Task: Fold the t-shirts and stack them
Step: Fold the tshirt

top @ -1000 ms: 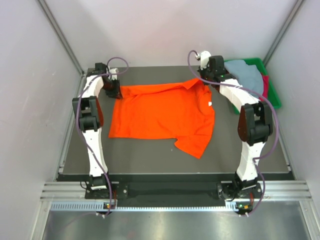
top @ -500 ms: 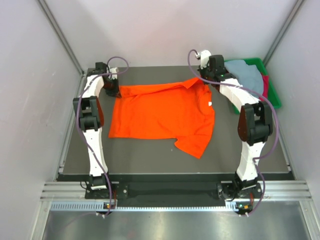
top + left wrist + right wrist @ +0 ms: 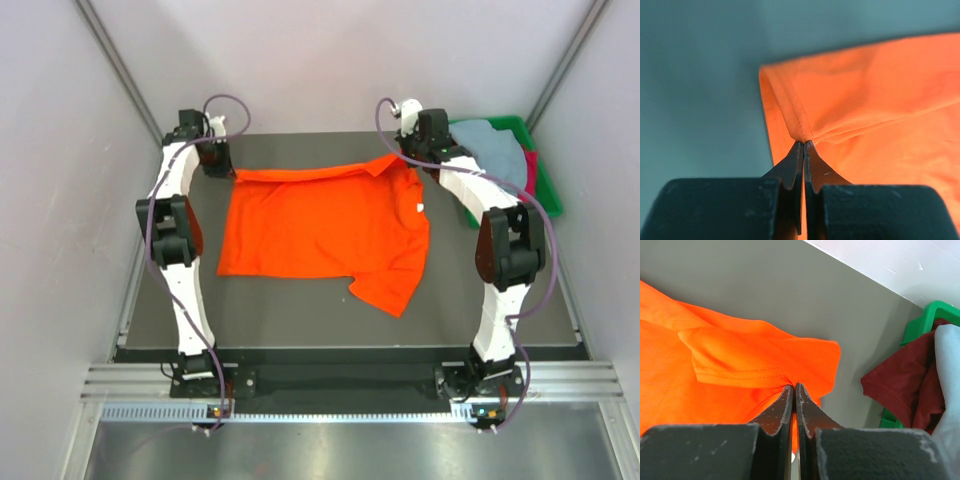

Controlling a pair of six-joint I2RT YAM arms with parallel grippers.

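Note:
The bright orange t-shirt lies spread on the dark table, one sleeve hanging toward the front. My left gripper is shut on its far left hem corner, which shows pinched in the left wrist view. My right gripper is shut on the far right edge by the collar, seen pinched in the right wrist view. A pale grey-blue t-shirt and a dark red t-shirt lie in the green tray at the far right.
The green tray stands at the table's far right corner, close to my right arm. White walls close in the table on the left, back and right. The dark red shirt hangs over the tray rim near my right gripper.
My left gripper has moved toward the far left corner, pulling the orange shirt's far left corner with it and stretching the far edge straighter. The right gripper has stayed put.

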